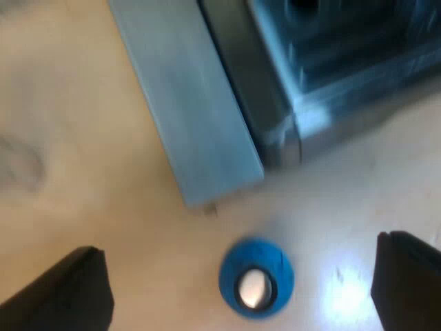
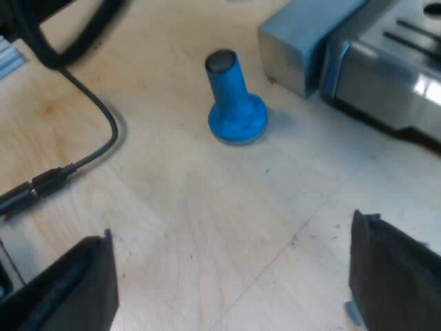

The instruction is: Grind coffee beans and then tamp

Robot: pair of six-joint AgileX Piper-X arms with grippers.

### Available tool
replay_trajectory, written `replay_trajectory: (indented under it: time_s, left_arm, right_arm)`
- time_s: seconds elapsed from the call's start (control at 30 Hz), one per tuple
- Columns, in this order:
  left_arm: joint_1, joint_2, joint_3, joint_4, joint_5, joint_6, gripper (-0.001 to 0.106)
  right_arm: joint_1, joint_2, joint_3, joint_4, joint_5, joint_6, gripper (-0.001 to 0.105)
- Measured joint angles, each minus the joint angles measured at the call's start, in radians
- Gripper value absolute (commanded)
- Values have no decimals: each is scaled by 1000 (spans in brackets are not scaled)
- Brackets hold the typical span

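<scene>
We are holding our left gripper (image 1: 240,245) with its fingers wide apart, right above the upright blue tamper (image 1: 256,278). The tamper is standing on the wooden table (image 1: 83,138) near a corner of the espresso machine (image 1: 310,89), not touching it. Our right gripper (image 2: 231,227), also spread, is facing bare tabletop short of the tamper.

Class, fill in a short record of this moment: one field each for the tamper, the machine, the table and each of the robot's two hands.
tamper: blue tamper, upright on its wide base, free of both hands
machine: espresso machine, close to the tamper but not touching it
table: pale wooden table, bearing both
left hand: left hand open, above the tamper, looking down on its top
right hand: right hand open, over bare wood, with the tamper ahead of it
</scene>
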Motion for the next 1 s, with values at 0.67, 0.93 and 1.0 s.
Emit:
replay_trajectory:
  time_s: [0.67, 0.93, 1.0]
  left_arm:
    - [40, -239, -166, 60, 2, -42, 78]
    - [173, -238, -166, 75, 2, -36, 78]
    - [173, -238, -166, 78, 2, -32, 78]
  right_arm:
    - [-539, -299, -444, 785, -80, -76, 72]
    - [-940, -384, -434, 864, -254, -193, 71]
    - [-987, -393, -427, 866, -270, -210, 71]
